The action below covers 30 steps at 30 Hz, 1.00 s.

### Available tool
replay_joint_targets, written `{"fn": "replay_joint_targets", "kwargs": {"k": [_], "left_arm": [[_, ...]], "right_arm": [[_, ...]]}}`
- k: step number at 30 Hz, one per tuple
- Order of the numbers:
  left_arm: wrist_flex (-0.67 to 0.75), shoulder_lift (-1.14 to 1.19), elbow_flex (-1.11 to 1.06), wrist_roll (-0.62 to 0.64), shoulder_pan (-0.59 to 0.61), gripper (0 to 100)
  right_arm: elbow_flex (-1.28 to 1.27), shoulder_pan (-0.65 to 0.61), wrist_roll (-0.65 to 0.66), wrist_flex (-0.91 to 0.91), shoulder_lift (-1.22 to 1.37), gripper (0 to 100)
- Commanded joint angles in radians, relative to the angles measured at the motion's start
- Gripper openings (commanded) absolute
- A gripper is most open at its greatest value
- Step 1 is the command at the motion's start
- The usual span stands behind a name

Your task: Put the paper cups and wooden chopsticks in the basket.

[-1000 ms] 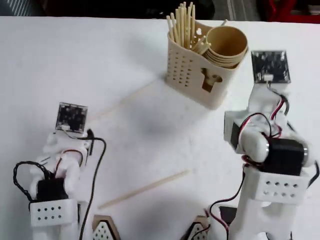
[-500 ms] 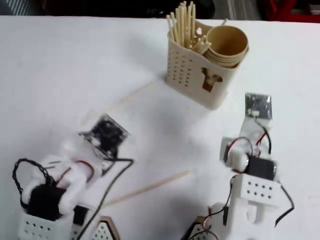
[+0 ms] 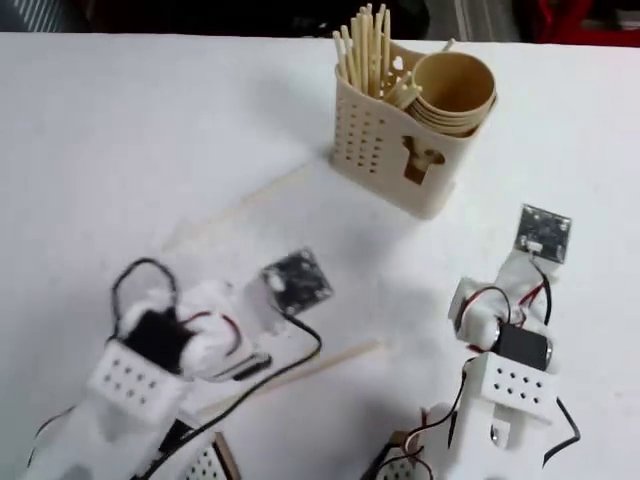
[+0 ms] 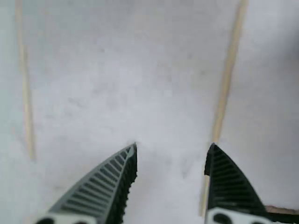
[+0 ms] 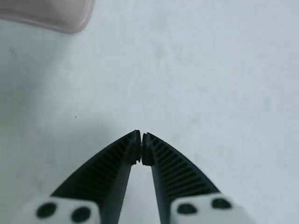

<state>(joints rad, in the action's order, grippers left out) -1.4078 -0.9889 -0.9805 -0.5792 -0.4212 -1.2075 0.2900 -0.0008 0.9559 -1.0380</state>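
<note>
**Left arm swings in over the near chopstick**

Since a second ago the left arm (image 3: pixel 160 350) has swung from 7 o'clock in toward the middle of the table, and the right arm (image 3: pixel 510 340) has drawn back from beside the basket toward 5 o'clock.

The table (image 3: pixel 120 130) is a plain white surface. Beyond its 12 o'clock edge the room (image 3: pixel 250 15) is a dark strip with a little red at the 1 o'clock corner.

The basket (image 3: pixel 385 150), cream and perforated, stands upright at about 12 to 1 o'clock. The paper cups (image 3: pixel 455 85) sit nested in its right-hand part, with a bundle of chopsticks (image 3: pixel 365 50) standing on end next to them.

Two loose sticks lie flat on the table. The near chopstick (image 3: pixel 345 355) is just on the 6 o'clock side of centre, and the far chopstick (image 3: pixel 250 200) is toward 10 o'clock, well apart from it.

The left gripper (image 4: pixel 173 147) is spread wide and holds nothing. It hangs low over the table between the two sticks. The near one runs close past one fingertip (touching or not, I cannot tell).

In the high view the left arm and its black cable (image 3: pixel 310 345) cross over part of the near chopstick.

The right gripper (image 5: pixel 141 136) is clenched tip to tip on nothing, above bare table.
</note>
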Motion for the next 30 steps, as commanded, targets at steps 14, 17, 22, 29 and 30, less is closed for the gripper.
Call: {"fn": "replay_joint_targets", "kwargs": {"k": [14, 17, 22, 29, 30], "left_arm": [[0.261, 0.552, 0.101, 0.155, -0.272, 24], [0.261, 0.664, 0.167, 0.184, -0.275, 23], [0.261, 0.828, 0.278, 0.221, -0.275, 21], [0.261, 1.036, 0.370, 0.262, -0.275, 21], [0.261, 1.061, 0.382, 0.272, -0.275, 21]], "right_arm": [[-0.058, 0.033, -0.023, -0.116, -0.015, 1.8], [-0.058, 0.033, -0.020, -0.114, -0.010, 1.8], [-0.058, 0.033, -0.015, -0.113, -0.008, 1.8], [-0.060, 0.033, -0.015, -0.113, -0.008, 1.8], [-0.060, 0.033, -0.015, -0.113, -0.008, 1.8]]}}
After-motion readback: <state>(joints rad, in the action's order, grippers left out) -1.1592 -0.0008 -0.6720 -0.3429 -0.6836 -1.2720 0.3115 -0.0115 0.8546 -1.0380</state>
